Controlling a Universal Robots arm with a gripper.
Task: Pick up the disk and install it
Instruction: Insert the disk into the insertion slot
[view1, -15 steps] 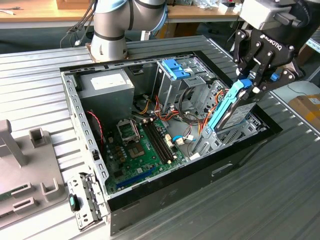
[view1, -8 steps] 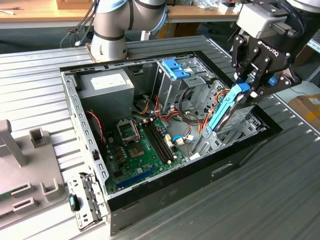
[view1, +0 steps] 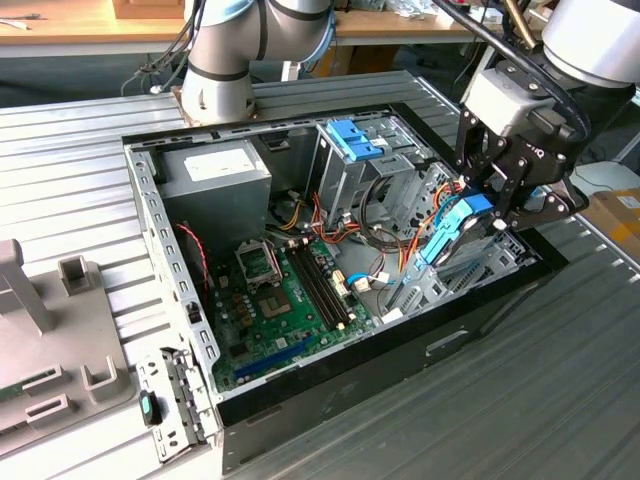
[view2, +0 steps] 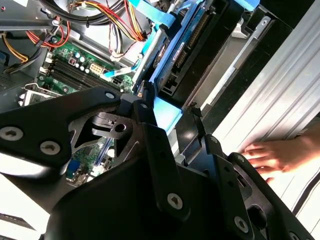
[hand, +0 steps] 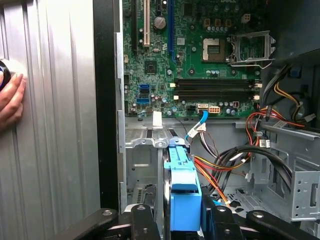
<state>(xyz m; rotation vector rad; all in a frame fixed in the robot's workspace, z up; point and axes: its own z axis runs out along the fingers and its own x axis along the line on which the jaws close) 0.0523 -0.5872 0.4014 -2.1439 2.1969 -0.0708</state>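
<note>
Disk (hand: 182, 185) on edge, between the tool's (hand: 182, 225) opening fingers; low over the computer case (view1: 420, 345)

Disk (hand: 184, 195) edge-on in first wrist view: label face hidden, near end covered by gripper (hand: 182, 225) fingers. Hand (hand: 10, 97) cut off by frame edge, wrist out of sight. Arm (view1: 225, 60) upper links cropped in exterior view.
</note>
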